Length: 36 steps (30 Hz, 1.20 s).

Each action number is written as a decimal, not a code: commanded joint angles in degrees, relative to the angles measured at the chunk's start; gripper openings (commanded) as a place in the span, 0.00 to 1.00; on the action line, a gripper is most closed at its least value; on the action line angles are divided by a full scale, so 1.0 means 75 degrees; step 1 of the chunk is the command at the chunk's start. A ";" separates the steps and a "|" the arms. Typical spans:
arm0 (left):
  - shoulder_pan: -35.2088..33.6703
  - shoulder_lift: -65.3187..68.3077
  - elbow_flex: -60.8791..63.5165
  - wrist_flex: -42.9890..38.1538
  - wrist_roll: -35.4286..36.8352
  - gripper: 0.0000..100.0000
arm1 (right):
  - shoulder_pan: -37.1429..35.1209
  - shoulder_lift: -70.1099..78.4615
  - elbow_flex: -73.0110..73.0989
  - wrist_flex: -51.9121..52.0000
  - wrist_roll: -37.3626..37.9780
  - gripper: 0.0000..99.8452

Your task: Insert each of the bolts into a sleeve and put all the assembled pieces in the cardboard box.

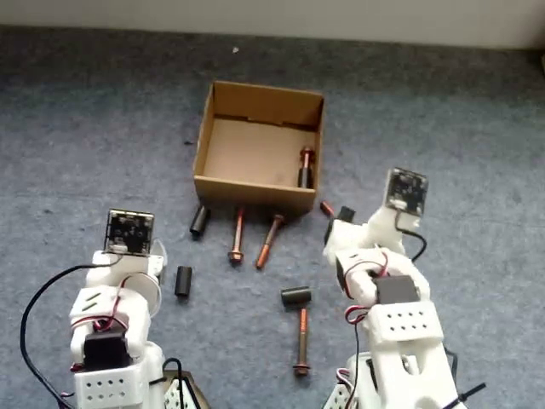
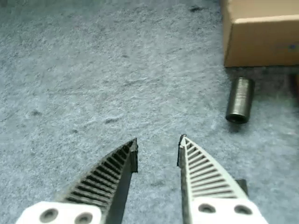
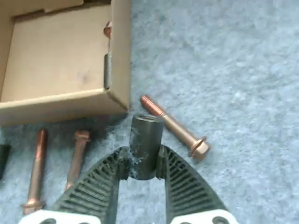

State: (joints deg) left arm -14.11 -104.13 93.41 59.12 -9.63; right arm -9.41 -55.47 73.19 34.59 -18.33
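Gripping a sleeve (image 3: 146, 137) near its lower end, the right claw (image 3: 142, 161) held it with the free end pointing past the fingertips toward the box (image 3: 56, 105), probably to line its bore up with the bolt (image 3: 174, 127) lying just beyond on the carpet (image 3: 233, 70). Whether the sleeve rested on the carpet or hung clear could not be told. The left claw (image 2: 158, 142) stood open and empty above the carpet, with a second sleeve (image 2: 240, 100) ahead beside the box corner, a likely next pick. One assembled piece (image 1: 305, 168) stood against the box's inner wall, so most of the task looked undone. From above, the right arm covered most of that bolt, leaving a tip. At the right wrist view's edge a dark thing (image 3: 3, 156) was cut off, too little to name.
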 commanded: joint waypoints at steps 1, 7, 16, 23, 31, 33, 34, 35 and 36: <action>0.1166 0.0018 -0.1366 0.0996 -0.0059 0.16 | 0.0697 -0.0322 0.0393 -0.1166 0.0012 0.01; 0.2456 0.0053 -0.2643 0.1371 -0.0023 0.16 | 0.1026 -0.0322 0.0908 -0.2069 -0.0985 0.01; 0.3722 0.3546 -0.4038 0.1055 -0.0012 0.16 | 0.1295 -0.0322 0.0920 -0.2081 -0.1219 0.01; 0.4870 0.7519 -0.5843 0.0492 0.0012 0.16 | 0.1366 -0.0322 0.0932 -0.2081 -0.1219 0.01; 0.5081 1.1645 -0.8762 0.0504 0.0750 0.17 | 0.1366 -0.0322 0.0944 -0.2081 -0.1219 0.01; 0.5070 1.2525 -0.9360 0.0504 0.0762 0.17 | 0.1366 -0.0322 0.0944 -0.2081 -0.1219 0.01; 0.5058 1.2900 -0.9629 0.0504 0.0809 0.17 | 0.1366 -0.0322 0.0944 -0.2081 -0.1219 0.01; 0.5058 1.3263 -0.9887 0.0504 0.0926 0.17 | 0.1366 -0.0322 0.0944 -0.2081 -0.1219 0.01; 0.5058 1.3579 -1.0098 0.0504 0.1008 0.17 | 0.1366 -0.0322 0.0944 -0.2081 -0.1219 0.01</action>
State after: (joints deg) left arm 23.25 -11.38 26.59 63.60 -4.26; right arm 0.26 -56.35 80.66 20.44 -26.68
